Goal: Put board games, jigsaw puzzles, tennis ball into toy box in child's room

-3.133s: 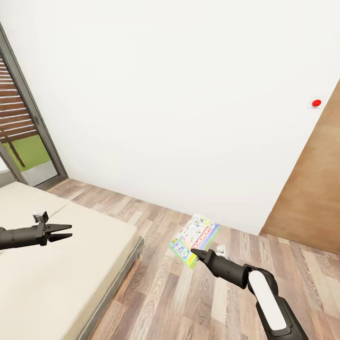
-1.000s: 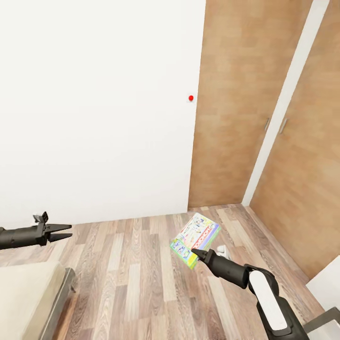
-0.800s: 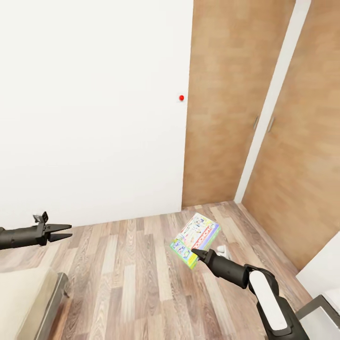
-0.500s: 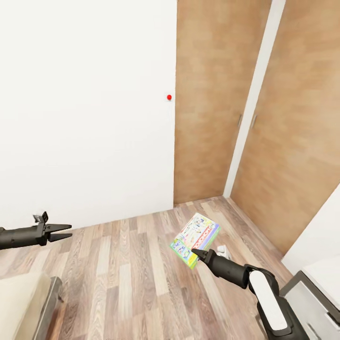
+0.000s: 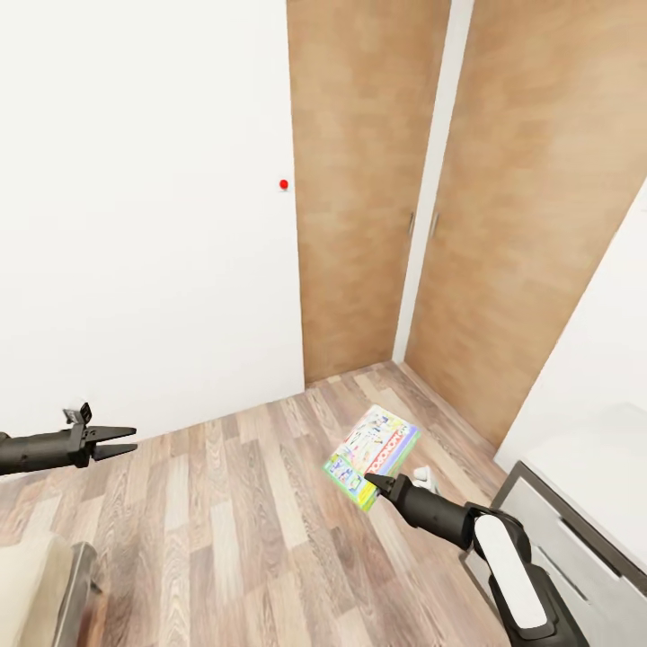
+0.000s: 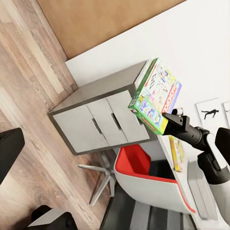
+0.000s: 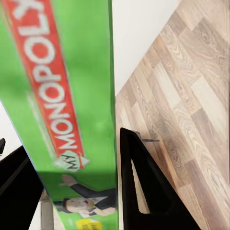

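board game point(image 5: 373, 455) clamped edge-on in right gripper point(image 5: 370, 483).

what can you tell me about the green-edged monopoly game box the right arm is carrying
The flat green-edged cardboard Monopoly game box has a white printed face with a red logo band; its green side carries MONOPOLY in white on a red stripe and a small cartoon man. It is held tilted in the air above the wood plank floor, clamped at one corner by the right black pincer, whose fingers press on either side. Nothing else touches it.
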Motion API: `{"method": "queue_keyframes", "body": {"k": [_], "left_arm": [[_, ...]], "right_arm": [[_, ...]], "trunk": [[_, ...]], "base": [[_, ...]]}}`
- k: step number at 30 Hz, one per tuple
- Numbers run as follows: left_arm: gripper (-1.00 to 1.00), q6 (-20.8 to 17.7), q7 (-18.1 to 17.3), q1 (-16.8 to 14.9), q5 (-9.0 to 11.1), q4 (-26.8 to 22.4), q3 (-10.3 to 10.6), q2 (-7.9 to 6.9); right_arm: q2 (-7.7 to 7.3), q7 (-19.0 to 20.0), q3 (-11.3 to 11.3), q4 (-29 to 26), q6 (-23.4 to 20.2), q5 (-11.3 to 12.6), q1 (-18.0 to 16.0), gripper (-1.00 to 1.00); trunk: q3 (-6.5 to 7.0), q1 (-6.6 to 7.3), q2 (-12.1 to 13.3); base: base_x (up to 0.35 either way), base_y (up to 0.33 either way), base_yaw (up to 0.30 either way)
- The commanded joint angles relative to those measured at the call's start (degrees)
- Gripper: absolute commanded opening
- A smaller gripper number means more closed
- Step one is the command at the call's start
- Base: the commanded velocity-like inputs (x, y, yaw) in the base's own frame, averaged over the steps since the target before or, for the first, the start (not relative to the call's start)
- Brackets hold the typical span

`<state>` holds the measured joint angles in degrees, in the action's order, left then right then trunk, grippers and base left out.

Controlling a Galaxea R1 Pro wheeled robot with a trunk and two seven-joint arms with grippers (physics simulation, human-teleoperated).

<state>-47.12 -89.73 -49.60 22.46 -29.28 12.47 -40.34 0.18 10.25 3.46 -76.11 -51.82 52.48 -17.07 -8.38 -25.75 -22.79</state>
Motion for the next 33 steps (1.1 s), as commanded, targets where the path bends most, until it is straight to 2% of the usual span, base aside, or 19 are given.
{"method": "queue_keyframes", "body": {"k": [1, 33], "left_arm": [[1.00, -0.61, -0.27, -0.06, 0.22, 0.01, 0.36, -0.09], [1.00, -0.78, -0.27, -0.06, 0.30, 0.01, 0.34, -0.38]], "right_arm": [[0.04, 0.48, 0.08, -0.01, -0.30, -0.14, -0.07, -1.00], [0.04, 0.42, 0.10, -0.01, -0.30, -0.18, -0.07, -1.00]], "trunk": [[-0.12, -0.03, -0.13], [-0.12, -0.03, -0.13]], "base": [[-0.034, 0.024, -0.275], [-0.003, 0.002, -0.275]]}}
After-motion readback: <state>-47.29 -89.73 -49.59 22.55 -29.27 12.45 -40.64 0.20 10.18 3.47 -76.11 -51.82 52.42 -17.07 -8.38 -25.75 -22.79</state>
